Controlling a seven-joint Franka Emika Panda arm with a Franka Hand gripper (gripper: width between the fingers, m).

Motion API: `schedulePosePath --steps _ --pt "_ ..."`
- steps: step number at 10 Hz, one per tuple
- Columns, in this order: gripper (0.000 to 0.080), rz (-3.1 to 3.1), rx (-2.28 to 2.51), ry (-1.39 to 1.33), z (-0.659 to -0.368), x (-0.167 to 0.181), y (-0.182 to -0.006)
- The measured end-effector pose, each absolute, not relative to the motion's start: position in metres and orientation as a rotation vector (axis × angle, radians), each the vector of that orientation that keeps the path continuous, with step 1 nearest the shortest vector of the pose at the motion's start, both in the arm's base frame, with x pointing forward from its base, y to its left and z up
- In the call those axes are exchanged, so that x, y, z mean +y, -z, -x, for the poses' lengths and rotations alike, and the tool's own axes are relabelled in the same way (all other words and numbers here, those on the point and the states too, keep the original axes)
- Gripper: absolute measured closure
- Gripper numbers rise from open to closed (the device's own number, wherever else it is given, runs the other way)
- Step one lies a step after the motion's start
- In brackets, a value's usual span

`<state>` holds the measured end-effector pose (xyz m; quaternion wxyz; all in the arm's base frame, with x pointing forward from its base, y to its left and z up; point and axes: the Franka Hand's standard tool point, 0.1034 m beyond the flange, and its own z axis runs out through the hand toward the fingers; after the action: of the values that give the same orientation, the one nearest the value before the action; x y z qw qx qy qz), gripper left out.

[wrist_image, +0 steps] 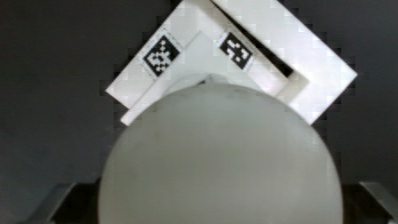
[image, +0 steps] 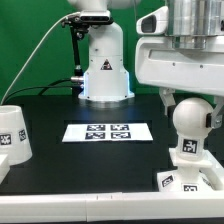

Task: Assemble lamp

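My gripper (image: 190,106) is at the exterior view's right, shut on the round head of the white bulb (image: 190,122). The bulb hangs upright, its tagged neck pointing down. The neck is just above or touching the square stepped base (image: 188,181); I cannot tell which. In the wrist view the bulb (wrist_image: 222,150) fills the space between the jaws of my gripper (wrist_image: 217,208), and the base (wrist_image: 267,62) with its two tags lies beyond it. The tapered shade (image: 14,132) stands at the exterior view's left edge.
The marker board (image: 108,131) lies flat in the middle of the black table. The white robot pedestal (image: 105,72) with a triangle sticker stands behind it, with a green backdrop beyond.
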<state>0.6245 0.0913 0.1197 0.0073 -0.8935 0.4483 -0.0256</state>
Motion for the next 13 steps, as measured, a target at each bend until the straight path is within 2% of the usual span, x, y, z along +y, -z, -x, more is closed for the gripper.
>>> schedulePosePath --steps 3,5,6,7,8,10,11,13 --pt "0.0226 2.647 1.644 0.066 -0.624 0.085 -0.12" --pt "0.0226 2.651 1.639 0.064 -0.623 0.086 -0.119" --pt "0.0125 2.651 1.639 0.063 -0.623 0.086 -0.118" --pt "0.0106 2.652 1.639 0.063 -0.623 0.086 -0.118" --pt "0.0106 2.673 1.604 0.059 -0.623 0.085 -0.121" --pt "0.0101 2.709 1.508 0.051 -0.624 0.076 -0.151" --pt "0.0101 2.706 1.499 0.055 -0.625 0.072 -0.16" --pt "0.0101 2.712 1.497 0.054 -0.624 0.074 -0.155"
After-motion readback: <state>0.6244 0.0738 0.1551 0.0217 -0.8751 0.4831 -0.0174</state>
